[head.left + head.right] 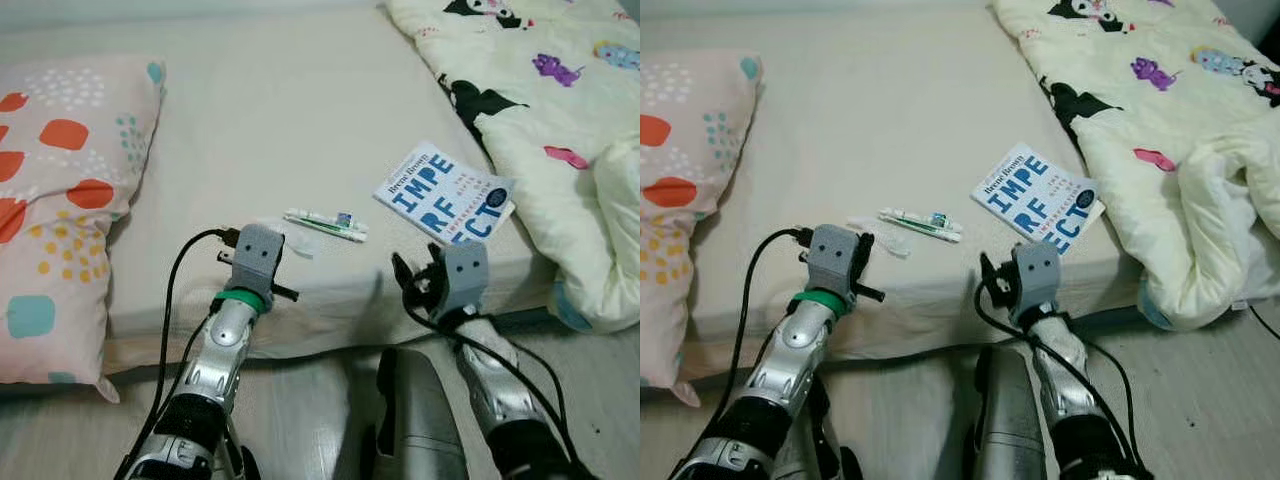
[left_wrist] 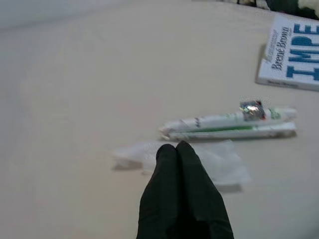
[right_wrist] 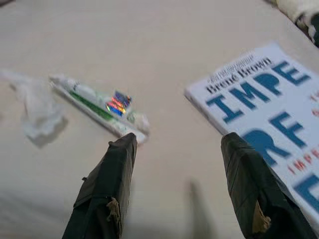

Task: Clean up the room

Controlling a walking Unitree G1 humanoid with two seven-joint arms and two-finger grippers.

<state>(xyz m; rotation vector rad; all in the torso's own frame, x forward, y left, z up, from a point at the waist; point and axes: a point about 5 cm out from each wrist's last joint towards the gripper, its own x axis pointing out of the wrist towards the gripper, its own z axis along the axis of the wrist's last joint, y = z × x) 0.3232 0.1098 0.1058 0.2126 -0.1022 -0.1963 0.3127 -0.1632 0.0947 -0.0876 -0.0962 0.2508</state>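
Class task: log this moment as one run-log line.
left gripper: shut, near crumpled clear wrapper | right gripper: open, between white-green toothpaste tube and white-blue paperback book | beige bed: uncleared

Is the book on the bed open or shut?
Shut: the book lies flat on the bed, front cover up, title showing.

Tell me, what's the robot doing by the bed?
The robot stands at the edge of the bed, both arms raised over the mattress. Its left gripper, fingers shut, points at a crumpled clear wrapper beside a toothpaste tube. Its right gripper is open, aimed between the tube and a white book. Neither holds anything. A pillow and a blanket lie on either side.
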